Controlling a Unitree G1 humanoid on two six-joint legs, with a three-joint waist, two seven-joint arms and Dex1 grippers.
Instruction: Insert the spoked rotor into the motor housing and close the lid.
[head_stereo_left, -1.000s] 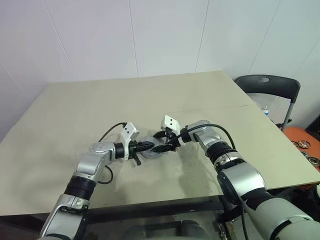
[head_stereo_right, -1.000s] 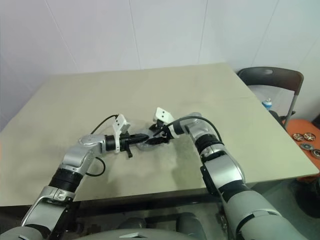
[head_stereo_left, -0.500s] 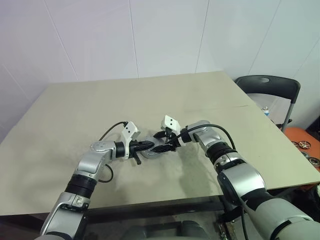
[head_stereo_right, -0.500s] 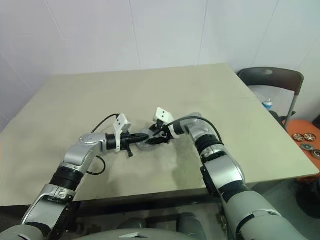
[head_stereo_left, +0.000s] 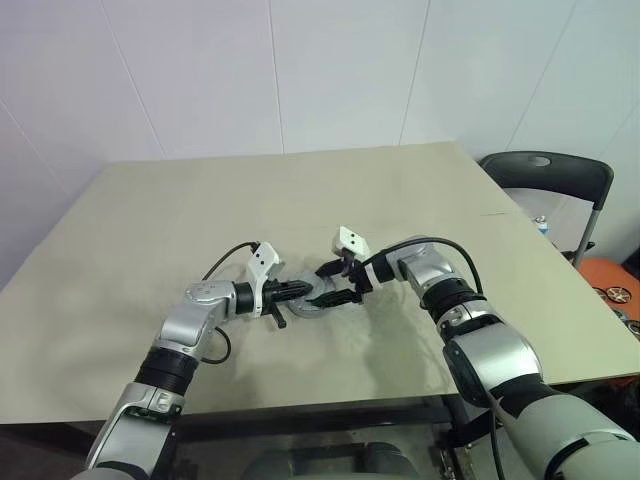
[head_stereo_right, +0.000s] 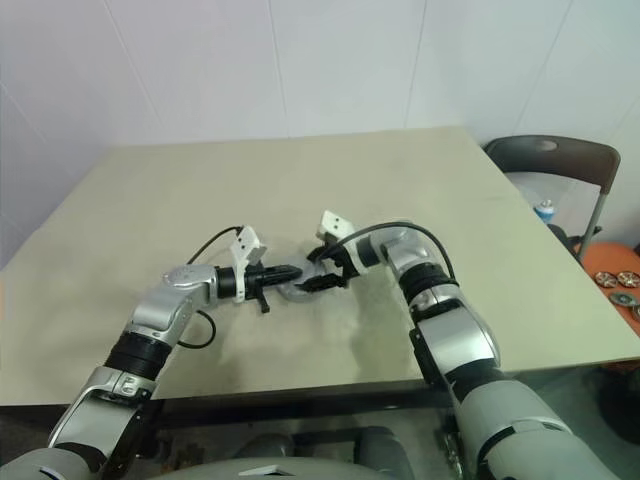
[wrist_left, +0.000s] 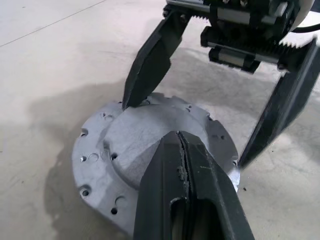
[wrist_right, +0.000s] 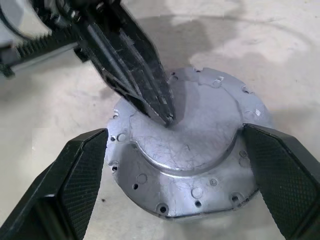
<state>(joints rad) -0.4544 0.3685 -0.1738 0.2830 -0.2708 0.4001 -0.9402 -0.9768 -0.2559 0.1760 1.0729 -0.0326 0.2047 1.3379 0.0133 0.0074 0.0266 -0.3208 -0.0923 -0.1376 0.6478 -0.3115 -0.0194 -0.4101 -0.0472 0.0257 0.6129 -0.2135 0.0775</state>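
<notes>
Left gripper (wrist_left: 182, 150), fingers pressed together, rests its tip on the raised centre of the silver lid (wrist_right: 192, 135), which sits on the motor housing on the table (head_stereo_left: 150, 230) near the front edge, midway between both arms. Right gripper (wrist_right: 175, 165) is spread wide, one finger on each side of the lid, not gripping. If the left tip pushes sideways, the unheld lid could slide or sit crooked. I see no brand, label or writing anywhere.
</notes>
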